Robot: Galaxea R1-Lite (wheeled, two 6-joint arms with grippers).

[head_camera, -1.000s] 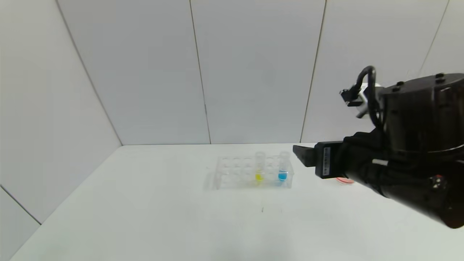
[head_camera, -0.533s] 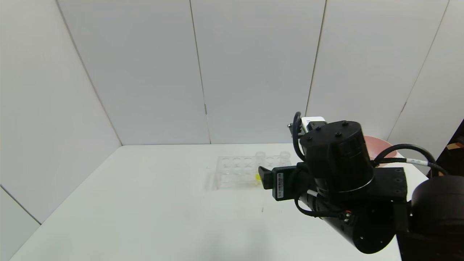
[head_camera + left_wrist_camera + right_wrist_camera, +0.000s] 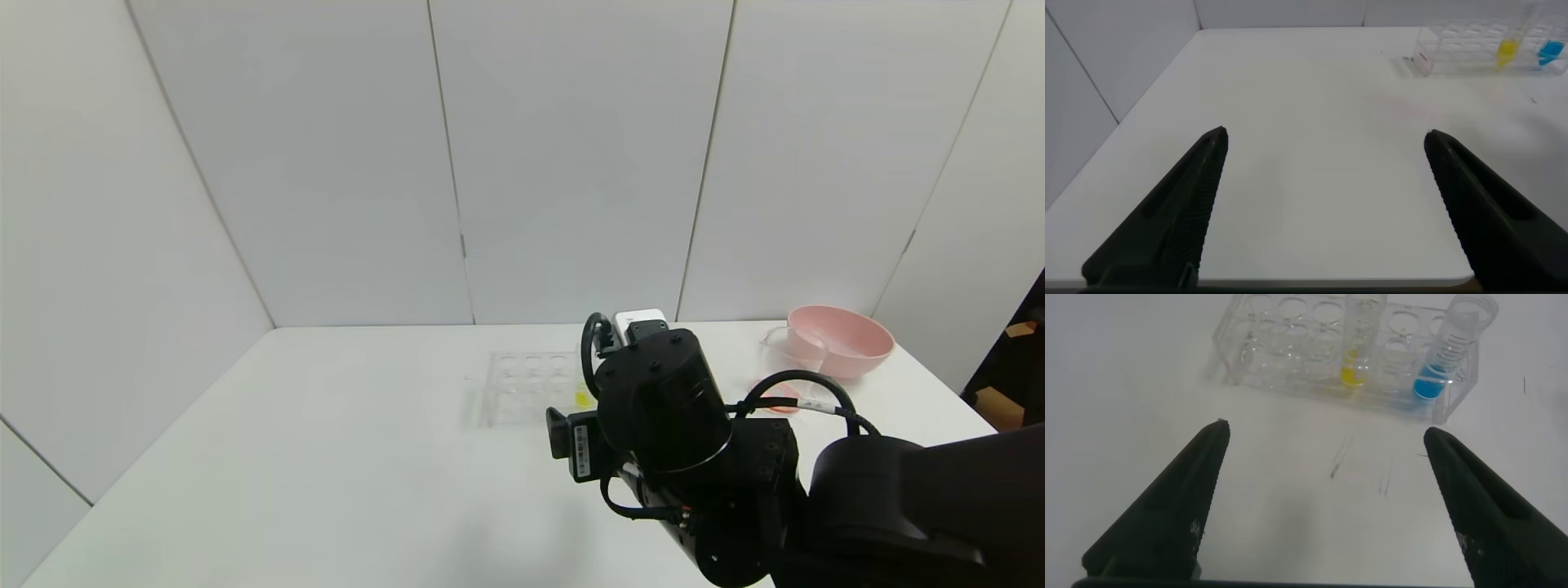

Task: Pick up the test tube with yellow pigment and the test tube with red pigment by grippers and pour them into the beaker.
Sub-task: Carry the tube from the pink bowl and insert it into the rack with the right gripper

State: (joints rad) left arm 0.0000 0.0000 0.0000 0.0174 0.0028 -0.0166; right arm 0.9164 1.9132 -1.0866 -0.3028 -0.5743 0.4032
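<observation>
The test tube with yellow pigment (image 3: 1353,351) stands upright in a clear rack (image 3: 1282,351), a few holes from a blue-tipped tube (image 3: 1445,355). In the head view only its yellow tip (image 3: 581,398) shows beside my right arm. My right gripper (image 3: 1324,429) is open and empty, well above the table just short of the rack; it also shows in the head view (image 3: 558,433). The clear beaker (image 3: 785,347) stands at the far right, with a red patch (image 3: 780,402) low in front of it. The red-tipped tube is out of view. My left gripper (image 3: 1324,133) is open and empty over the table's near left part.
A pink bowl (image 3: 845,339) sits behind the beaker at the far right. My right arm hides the rack's right end in the head view. The rack (image 3: 1454,51) lies far off in the left wrist view. White walls close the table's far and left sides.
My right arm has swung left and down across the table. Its open gripper has moved from right of the rack to just in front of it, and the arm now hides the blue tube.
</observation>
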